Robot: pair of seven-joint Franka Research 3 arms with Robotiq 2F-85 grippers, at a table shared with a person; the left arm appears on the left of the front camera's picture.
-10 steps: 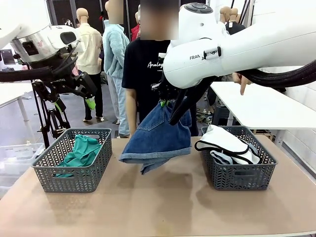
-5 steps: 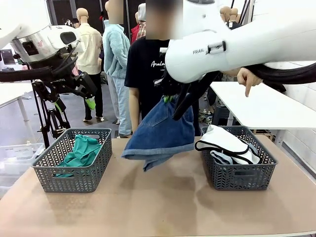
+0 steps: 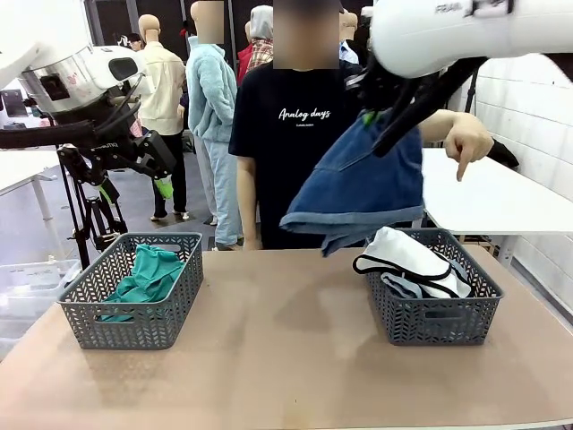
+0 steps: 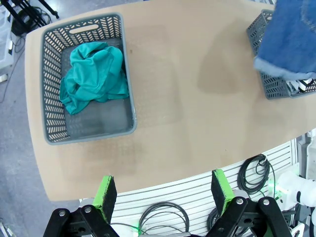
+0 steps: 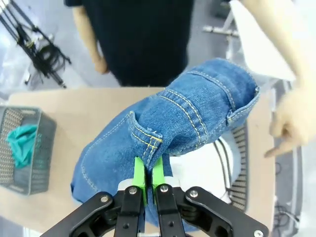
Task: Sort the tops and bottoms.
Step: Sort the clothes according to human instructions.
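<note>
My right gripper (image 3: 370, 117) is shut on mid-blue denim shorts (image 3: 358, 193), one of the bottoms, and holds them in the air over the left rim of the right basket (image 3: 439, 324). In the right wrist view the green pads (image 5: 139, 174) pinch a seam of the denim shorts (image 5: 173, 128). White shorts with black trim (image 3: 407, 258) lie in that basket on grey-blue denim (image 3: 401, 285). The teal top (image 3: 143, 276) lies crumpled in the left basket (image 3: 134, 336). High above that basket my left gripper (image 3: 165, 186) hangs open and holds nothing (image 4: 163, 186).
A person in a black T-shirt (image 3: 291, 134) stands at the far edge and points one hand (image 3: 467, 145) down at the right basket. A white table (image 3: 483, 193) stands behind on the right. The brown tabletop (image 3: 286, 358) between the baskets is bare.
My right gripper has carried the denim shorts up and to the right, from above the table's middle to over the right basket. The left arm has stayed still.
</note>
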